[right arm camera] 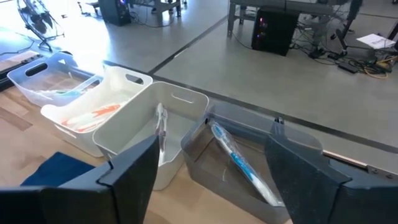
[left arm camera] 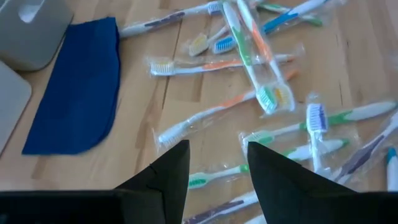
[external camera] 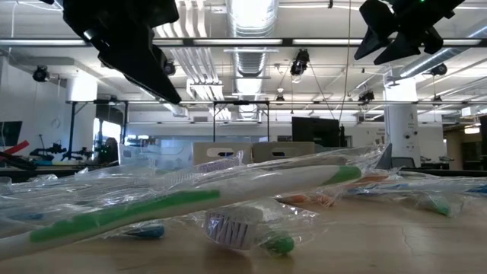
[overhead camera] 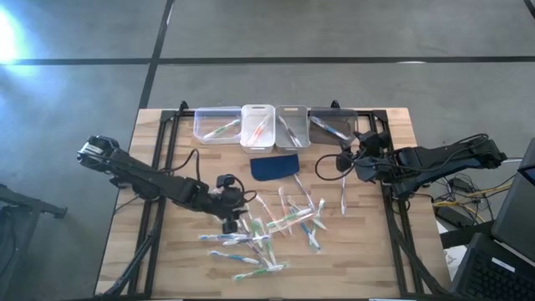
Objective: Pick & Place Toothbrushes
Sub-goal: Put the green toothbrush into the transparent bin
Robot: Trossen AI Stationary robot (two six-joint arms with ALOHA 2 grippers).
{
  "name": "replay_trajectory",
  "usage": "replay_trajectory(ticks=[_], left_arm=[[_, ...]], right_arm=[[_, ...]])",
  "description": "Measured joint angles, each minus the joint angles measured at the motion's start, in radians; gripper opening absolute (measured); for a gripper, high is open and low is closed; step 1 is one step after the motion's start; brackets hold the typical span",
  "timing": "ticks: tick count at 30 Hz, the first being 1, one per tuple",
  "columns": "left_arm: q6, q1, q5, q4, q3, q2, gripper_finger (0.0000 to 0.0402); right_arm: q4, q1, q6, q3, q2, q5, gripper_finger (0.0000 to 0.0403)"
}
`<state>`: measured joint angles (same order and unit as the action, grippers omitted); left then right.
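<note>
The toothbrushes lie scattered on the table directly under the left gripper, whose fingers stand apart, grasping nothing. A blue-handled toothbrush lies in the grey bin below the spread, empty right gripper.

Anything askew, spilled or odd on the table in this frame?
Nothing is damaged. The loose toothbrushes lie scattered and crossing each other on the table, below the blue pad, a heap not yet sorted. One blue toothbrush leans slanted in the dark bin.
</note>
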<state>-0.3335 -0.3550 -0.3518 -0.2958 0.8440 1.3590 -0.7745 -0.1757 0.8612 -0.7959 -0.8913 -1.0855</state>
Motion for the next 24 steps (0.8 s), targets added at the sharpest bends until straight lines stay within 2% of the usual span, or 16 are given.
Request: replay_trajectory(ticks=[5, 9, 19, 24], left_arm=[[0.019, 0.018, 0.026, -0.071, 0.0, 0.002, 0.0167], [0.047, 0.057, 0.099, -0.088, 0.0, 0.012, 0.0163], [0.416, 0.084, 0.104, -0.11, 0.019, 0.077, 0.0159], [0.491, 0.085, 0.102, -0.107, 0.052, 0.128, 0.0161]], right_arm=[[0.003, 0.0, 0.001, 0.0, 0.0, 0.0, 0.0294], [0.004, 0.0, 0.003, 0.0, 0.0, -0.001, 0.0299], [0.005, 0.0, 0.0, 0.002, 0.0, -0.002, 0.0278], [0.004, 0.0, 0.0, 0.002, 0.0, -0.002, 0.0266]])
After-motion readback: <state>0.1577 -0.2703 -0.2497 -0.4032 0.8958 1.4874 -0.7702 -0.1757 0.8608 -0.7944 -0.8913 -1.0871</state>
